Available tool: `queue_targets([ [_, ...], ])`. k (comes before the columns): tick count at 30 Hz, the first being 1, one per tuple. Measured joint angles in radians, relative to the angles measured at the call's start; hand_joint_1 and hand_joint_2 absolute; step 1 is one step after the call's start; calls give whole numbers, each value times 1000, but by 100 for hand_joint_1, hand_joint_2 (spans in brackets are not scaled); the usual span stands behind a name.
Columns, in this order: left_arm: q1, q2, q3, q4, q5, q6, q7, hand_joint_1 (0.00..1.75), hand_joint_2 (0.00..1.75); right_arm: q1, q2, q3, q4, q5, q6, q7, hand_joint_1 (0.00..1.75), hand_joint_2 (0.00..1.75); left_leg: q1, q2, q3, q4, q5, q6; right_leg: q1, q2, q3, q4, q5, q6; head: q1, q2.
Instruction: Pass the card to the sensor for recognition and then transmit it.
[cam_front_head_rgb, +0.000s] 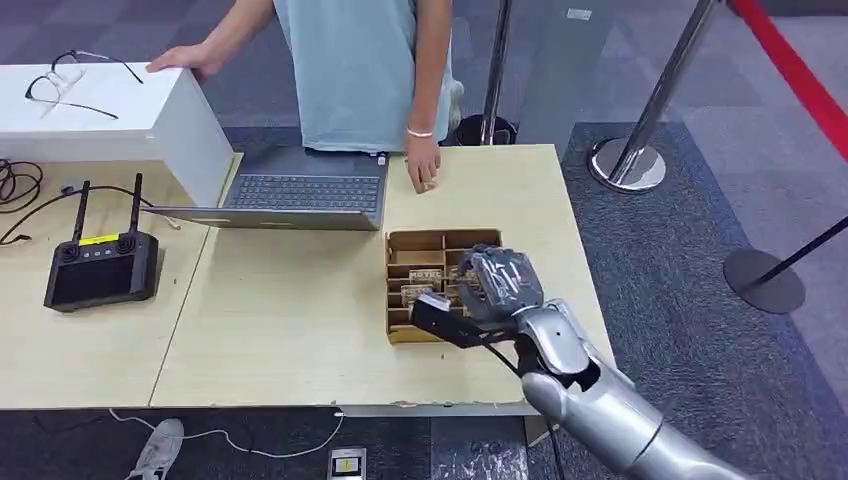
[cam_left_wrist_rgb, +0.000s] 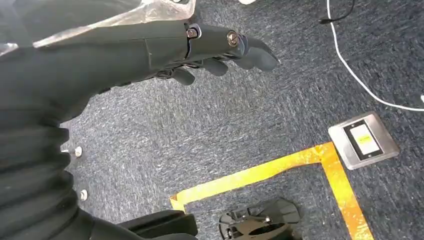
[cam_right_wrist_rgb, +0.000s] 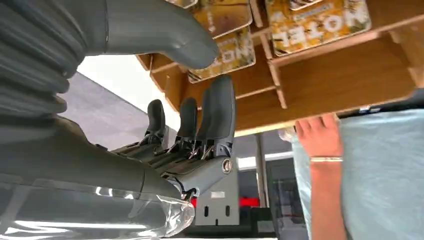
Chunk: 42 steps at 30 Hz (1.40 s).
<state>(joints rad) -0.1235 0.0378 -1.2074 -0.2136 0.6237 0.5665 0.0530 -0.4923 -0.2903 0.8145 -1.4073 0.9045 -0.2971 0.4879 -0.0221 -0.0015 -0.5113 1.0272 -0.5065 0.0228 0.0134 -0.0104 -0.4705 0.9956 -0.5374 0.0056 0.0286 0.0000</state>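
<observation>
Your pale wooden desk (cam_front_head_rgb: 300, 300) stood on grey carpet, with a person (cam_front_head_rgb: 360, 70) in a light blue shirt behind it, one hand resting on the desk edge. A cardboard tray (cam_front_head_rgb: 420, 243) with compartments sat near the desk's right end, holding cards (cam_right_wrist_rgb: 320, 20) printed in yellow. Your right robot hand (cam_front_head_rgb: 500, 280) hovered right above that tray, fingers (cam_right_wrist_rgb: 220, 110) extended and apart from the thumb, gripping nothing. Your left robot hand (cam_left_wrist_rgb: 215, 50) hung over the carpet, fingers loosely spread and empty. A laptop (cam_front_head_rgb: 300, 195), a black controller (cam_front_head_rgb: 100, 270) and a white box (cam_front_head_rgb: 110, 110) lay further left.
</observation>
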Motion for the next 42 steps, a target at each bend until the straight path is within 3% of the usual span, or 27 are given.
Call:
queue_targets([
  [17, 0, 0, 0, 0, -2, -1, 4, 0, 175, 12, -4, -1, 44, -11, -3, 0, 89, 175, 0, 0, 0, 0, 0, 0, 0, 0, 0, 0, 0, 0, 0, 0],
  [20, 0, 0, 0, 0, -3, -1, 4, 0, 175, 13, -4, -1, 51, -11, -3, 0, 98, 175, 0, 0, 0, 0, 0, 0, 0, 0, 0, 0, 0, 0, 0, 0],
  [26, 0, -1, 0, 0, -4, -2, 5, 0, 175, 19, -5, -1, 59, -10, -19, 0, 91, 175, 0, 0, 0, 0, 0, 0, 0, 0, 0, 0, 0, 0, 0, 0],
  [29, 0, -1, 0, 0, -6, -2, 5, 0, 175, 23, -6, -1, 61, -6, -23, 0, 98, 175, 0, 0, 0, 0, 0, 0, 0, 0, 0, 0, 0, 0, 0, 0],
  [42, 0, -1, 0, 0, -9, -3, 6, 0, 175, 31, -5, -2, 69, -3, -32, -2, 96, 175, 0, 0, 0, 0, 0, 0, 0, 0, 0, 0, 0, 0, 0, 0],
])
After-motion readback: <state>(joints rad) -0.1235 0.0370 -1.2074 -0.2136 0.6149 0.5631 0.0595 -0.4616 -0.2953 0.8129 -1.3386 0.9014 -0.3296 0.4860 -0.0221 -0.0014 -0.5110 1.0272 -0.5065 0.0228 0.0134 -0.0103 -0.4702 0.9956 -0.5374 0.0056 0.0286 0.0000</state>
